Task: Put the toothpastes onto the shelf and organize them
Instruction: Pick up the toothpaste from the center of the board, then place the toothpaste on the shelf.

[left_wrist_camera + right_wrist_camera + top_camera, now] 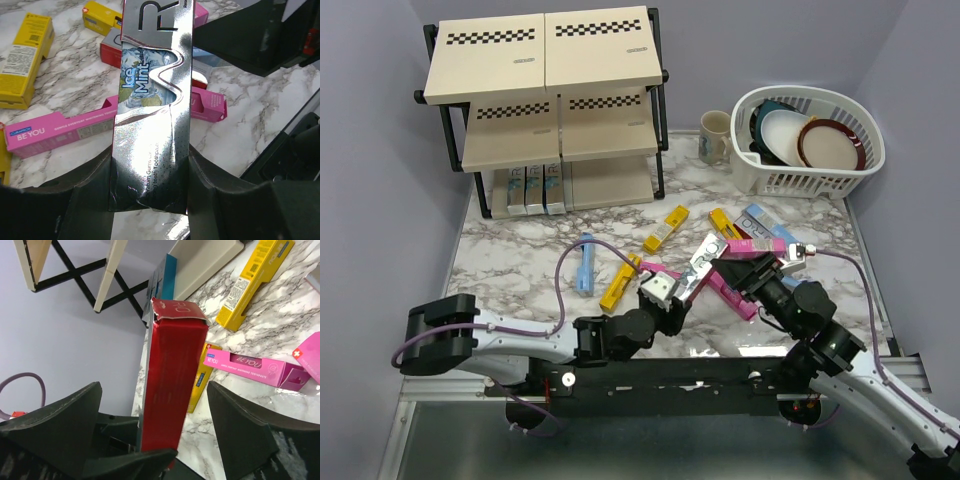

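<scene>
Left tool (pixel 150 175) clamps a silver box (pixel 152 100); right tool (pixel 155 390) gapes wide around a red box (pixel 175 355). A pink box (pixel 60 131) and yellow box (pixel 22 55) lie beneath on the marble surface (pixel 250 115); shelf (pixel 545 60) at 11 o'clock, basket (pixel 820 180) at 1, lilac walls (pixel 380 150)

The silver carton (pixel 152 115) runs off the top edge of the left wrist view, which cuts its big lettering, and it covers the middle of the pink carton (pixel 60 132) lying behind it. Just beside the silver carton, the red carton (pixel 172 380) has its foot hidden behind the body of the right gripper (pixel 155 387); whether it is clamped cannot be told. Well apart from the silver carton, the print on the cartons (pixel 528 190) standing in the shelf (pixel 490 70) is too small to read.
</scene>
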`<state>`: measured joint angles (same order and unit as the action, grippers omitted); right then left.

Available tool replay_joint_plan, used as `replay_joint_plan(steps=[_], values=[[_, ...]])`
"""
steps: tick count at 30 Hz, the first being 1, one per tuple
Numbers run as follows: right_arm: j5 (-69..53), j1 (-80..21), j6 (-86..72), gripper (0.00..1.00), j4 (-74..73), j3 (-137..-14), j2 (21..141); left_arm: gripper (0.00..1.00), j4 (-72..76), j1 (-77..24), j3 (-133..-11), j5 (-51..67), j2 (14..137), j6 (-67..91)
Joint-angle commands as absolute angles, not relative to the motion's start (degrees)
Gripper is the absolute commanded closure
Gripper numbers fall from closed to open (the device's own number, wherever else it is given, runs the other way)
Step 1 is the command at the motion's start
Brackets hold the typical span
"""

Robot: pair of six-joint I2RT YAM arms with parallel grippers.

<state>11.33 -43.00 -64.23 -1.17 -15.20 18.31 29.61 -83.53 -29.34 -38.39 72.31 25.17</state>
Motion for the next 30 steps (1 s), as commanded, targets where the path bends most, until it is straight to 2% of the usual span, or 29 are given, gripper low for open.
replay_joint_plan(steps=[1,4,9,13,19,30], values=[[15.20,-42.89,-58.28,0.04,-7.64,-19.33,16.00,0.48,19.82,-81.22,-31.89,-43.94,65.85,27.42],[16.52,-42.89,-54.68,0.00,-11.07,-21.53,14.42,0.48,9.63,-78.32,-34.26,-44.91,61.37,29.17],[18.98,-42.80,-48.53,0.00,-16.51,-25.22,12.48,0.48,-4.98,-72.08,-38.40,-43.08,53.36,29.62],[21.53,-42.89,-43.52,0.00,-21.69,-28.64,11.25,0.48,-19.03,-62.87,-45.24,-40.70,47.04,28.04],[23.38,-42.89,-39.03,0.00,-25.13,-30.76,9.84,0.47,-32.75,-51.53,-55.78,-39.47,45.35,21.63],[23.20,-42.89,-33.67,0.00,-27.25,-33.13,9.58,0.47,-34.55,-20.85,-69.43,-21.22,52.64,10.20]])
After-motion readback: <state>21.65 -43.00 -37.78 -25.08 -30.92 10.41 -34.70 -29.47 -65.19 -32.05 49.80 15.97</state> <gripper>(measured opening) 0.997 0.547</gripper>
